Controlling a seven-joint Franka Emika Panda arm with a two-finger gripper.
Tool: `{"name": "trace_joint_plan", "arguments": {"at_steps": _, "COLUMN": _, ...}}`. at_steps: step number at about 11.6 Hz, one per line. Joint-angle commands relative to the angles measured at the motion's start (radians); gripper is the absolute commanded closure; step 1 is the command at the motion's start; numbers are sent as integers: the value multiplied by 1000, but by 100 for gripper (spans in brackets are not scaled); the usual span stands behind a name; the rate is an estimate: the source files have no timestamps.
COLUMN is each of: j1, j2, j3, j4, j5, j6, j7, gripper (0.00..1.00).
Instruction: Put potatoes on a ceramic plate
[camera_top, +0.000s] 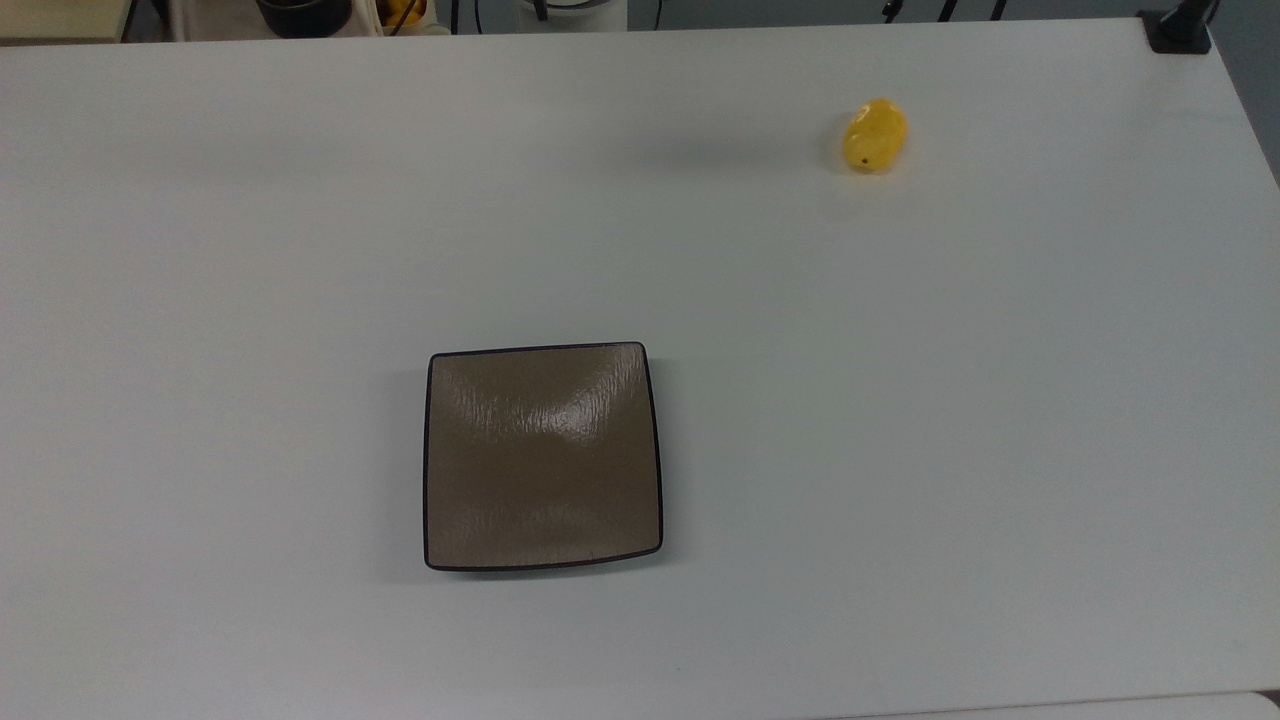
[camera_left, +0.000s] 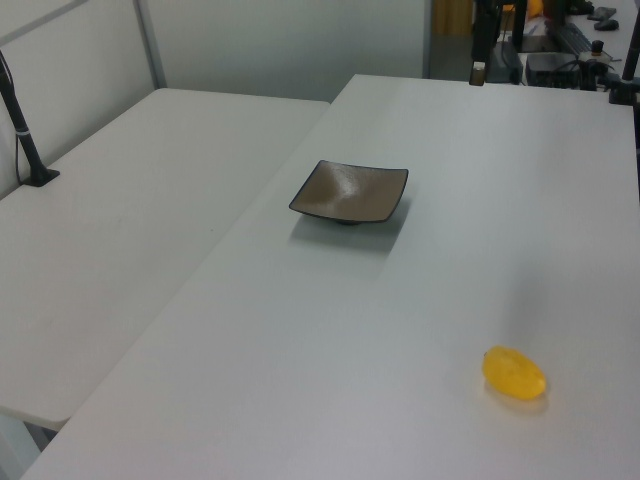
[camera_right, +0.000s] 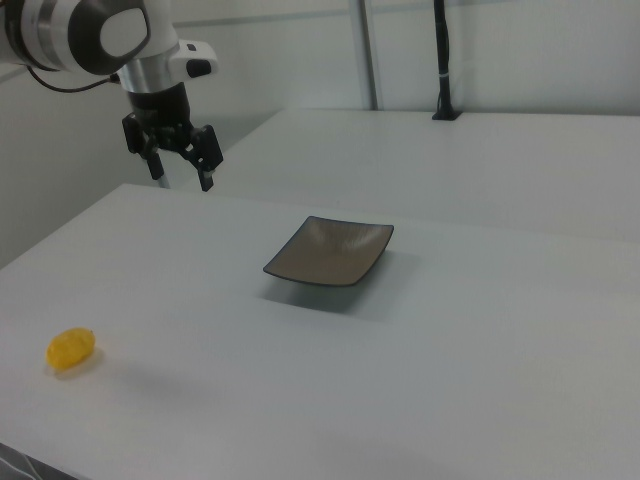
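Nothing's grabbed yet: the claw (camera_right: 183, 167) hangs open and empty above the surface's (camera_top: 900, 420) far edge, the potato (camera_top: 875, 134) sits near a corner, well apart from the plate (camera_top: 542, 457), so next comes the reach.

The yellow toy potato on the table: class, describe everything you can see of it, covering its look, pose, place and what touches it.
The toy potato is a small, glossy, bright yellow oval with shallow dimples and one tiny dark spot. It looks like smooth plastic. It lies on its side on the white table, touching nothing else. In the top view it sits far to the upper right of the square brown plate, well apart from it. The gripper hangs in the air, away from it.
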Motion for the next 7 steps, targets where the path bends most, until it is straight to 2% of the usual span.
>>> {"name": "trace_joint_plan", "arguments": {"at_steps": 1, "j1": 46, "j2": -30, "j3": 9, "j4": -34, "j5": 5, "j6": 12, "j7": 45, "gripper": 0}}
{"name": "trace_joint_plan", "arguments": {"at_steps": 7, "j1": 60, "j2": -30, "j3": 196, "j4": -37, "j5": 4, "j6": -42, "j7": 376, "gripper": 0}}
